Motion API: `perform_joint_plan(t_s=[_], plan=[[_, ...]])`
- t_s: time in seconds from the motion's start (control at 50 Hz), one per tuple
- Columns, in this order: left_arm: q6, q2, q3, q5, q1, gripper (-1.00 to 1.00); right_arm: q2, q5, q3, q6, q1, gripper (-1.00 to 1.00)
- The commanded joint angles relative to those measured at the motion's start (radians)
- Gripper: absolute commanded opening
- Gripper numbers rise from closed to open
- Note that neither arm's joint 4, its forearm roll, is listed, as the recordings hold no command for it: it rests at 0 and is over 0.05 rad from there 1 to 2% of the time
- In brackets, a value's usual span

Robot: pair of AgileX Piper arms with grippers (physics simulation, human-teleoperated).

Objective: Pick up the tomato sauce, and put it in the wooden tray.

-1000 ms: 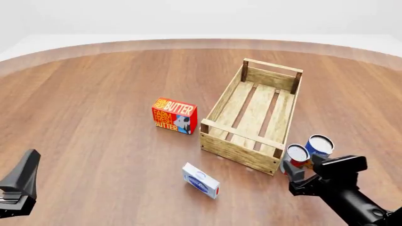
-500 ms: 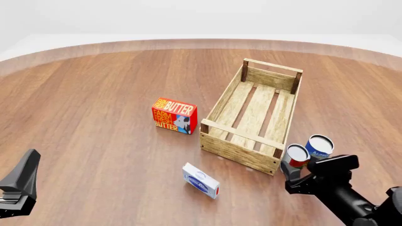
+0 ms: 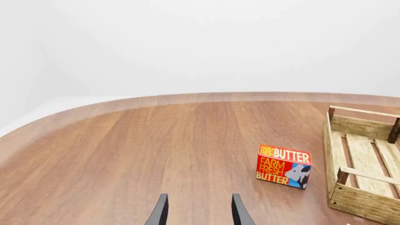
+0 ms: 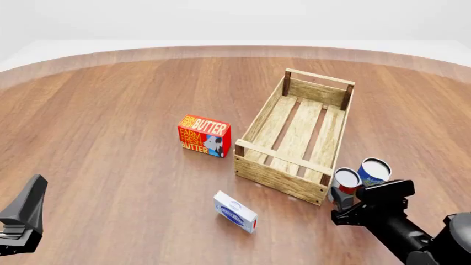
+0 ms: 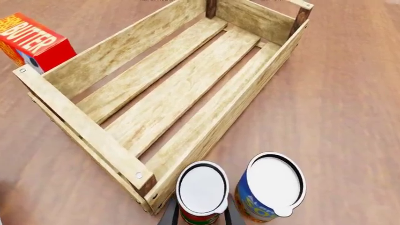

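Observation:
The tomato sauce (image 4: 346, 180) is a small red-labelled can with a silver top, standing on the table just off the near right corner of the wooden tray (image 4: 274, 174). In the right wrist view the can (image 5: 201, 190) stands between my two fingertips (image 5: 167, 216), which flank its sides. My right gripper (image 4: 343, 197) is open around it. The tray (image 5: 81, 129) is empty. My left gripper (image 4: 21, 220) is open and empty at the near left, far from the can; its fingers (image 3: 159, 213) show in the left wrist view.
A blue-and-yellow can (image 4: 374, 171) stands right beside the tomato sauce, also seen in the right wrist view (image 5: 270, 190). A red butter box (image 4: 204, 136) stands left of the tray. A small white-and-blue box (image 4: 235, 211) lies in front of the tray.
My right gripper has moved forward and a little left, closing in so that its fingers now flank the tomato sauce. The left arm has not moved.

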Motion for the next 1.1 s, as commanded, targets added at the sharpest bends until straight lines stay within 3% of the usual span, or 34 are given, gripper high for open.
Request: perform_joint_plan(t_s=[0.02,0.5,1.1], plan=[[0.000,0.000,0.000,0.000,0.000,1.00,0.007,0.001,-0.002,0.006,0.013,-1.00],[0.000,0.000,0.000,0.000,0.000,1.00,-0.149,0.048,0.053,-0.007,0.016,-1.00],[0.000,0.000,0.000,0.000,0.000,1.00,-0.505,0.305,0.080,-0.028,-0.001,-1.00]])
